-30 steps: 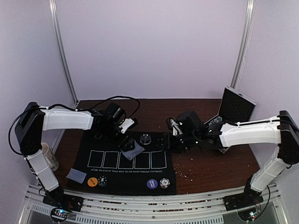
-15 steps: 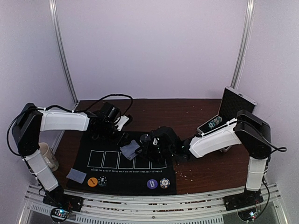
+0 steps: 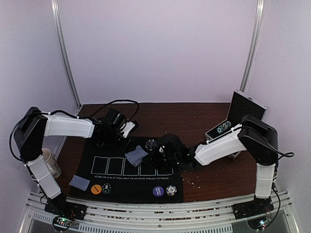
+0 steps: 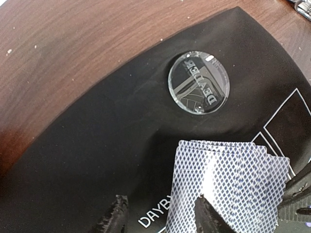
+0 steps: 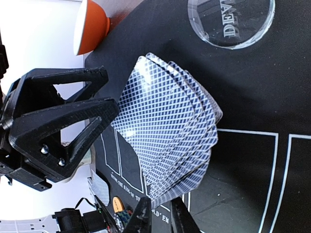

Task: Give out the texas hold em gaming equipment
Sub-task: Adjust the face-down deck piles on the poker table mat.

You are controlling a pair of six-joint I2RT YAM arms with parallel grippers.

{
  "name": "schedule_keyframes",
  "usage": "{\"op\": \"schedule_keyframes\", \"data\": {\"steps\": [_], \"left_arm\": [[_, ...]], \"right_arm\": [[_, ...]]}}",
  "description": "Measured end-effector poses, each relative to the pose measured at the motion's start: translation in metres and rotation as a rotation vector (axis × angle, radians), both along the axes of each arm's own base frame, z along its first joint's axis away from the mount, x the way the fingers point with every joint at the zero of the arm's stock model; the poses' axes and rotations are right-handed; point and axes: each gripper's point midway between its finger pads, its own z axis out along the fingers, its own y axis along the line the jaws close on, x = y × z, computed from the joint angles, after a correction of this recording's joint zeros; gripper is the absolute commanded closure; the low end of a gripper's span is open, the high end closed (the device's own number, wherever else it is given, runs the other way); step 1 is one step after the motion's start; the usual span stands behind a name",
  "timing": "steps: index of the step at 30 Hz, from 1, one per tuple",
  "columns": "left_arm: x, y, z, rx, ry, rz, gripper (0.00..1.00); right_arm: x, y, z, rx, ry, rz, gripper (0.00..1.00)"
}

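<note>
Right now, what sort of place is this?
Probably a robot bench set up as a poker table: a black Texas hold'em mat with card outlines, a fanned deck of playing cards, and poker chips.

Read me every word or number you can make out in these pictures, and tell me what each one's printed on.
"DEALER": on the clear disc.
"DAYB", the rest hidden by the playing cards: on the black mat.
Line of white print along the mat, overhead view: too small to read.
Poker chips: markings too small to read.
</note>
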Motion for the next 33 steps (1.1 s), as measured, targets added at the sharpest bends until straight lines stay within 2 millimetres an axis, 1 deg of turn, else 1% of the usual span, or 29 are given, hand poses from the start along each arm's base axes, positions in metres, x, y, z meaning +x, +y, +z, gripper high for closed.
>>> {"op": "schedule_keyframes", "data": {"steps": [4,10,15,19,25,28,33], "left_arm": [[-0.001,0.0,-0.005,0.007,0.009,-0.006,0.57],[-0.002,-0.001,-0.008,0.008,0.018,-0.014,0.68],[-0.004,-0.002,-0.011,0.003,0.031,-0.024,0.7],[-0.006,-0.003,-0.014,0.003,0.04,-0.029,0.7],[-0.008,-0.004,-0.015,0.0,0.047,-0.04,0.7],[-0.009,-0.005,-0.015,-0.004,0.05,-0.044,0.69],[-0.012,-0.006,-0.022,-0.004,0.071,-0.061,0.64]], "right_arm": [[0.0,0.0,-0.009,-0.01,0.012,-0.004,0.92],[-0.001,-0.001,-0.021,-0.027,0.024,-0.004,0.97],[0.001,0.001,-0.02,-0.018,0.02,-0.005,1.0],[0.005,0.008,-0.017,-0.003,0.01,-0.005,1.0],[0.008,0.011,-0.014,0.021,0.005,-0.013,1.0],[0.009,0.011,-0.014,0.024,0.011,-0.023,0.97],[0.011,0.011,-0.012,0.034,0.009,-0.037,0.86]]}}
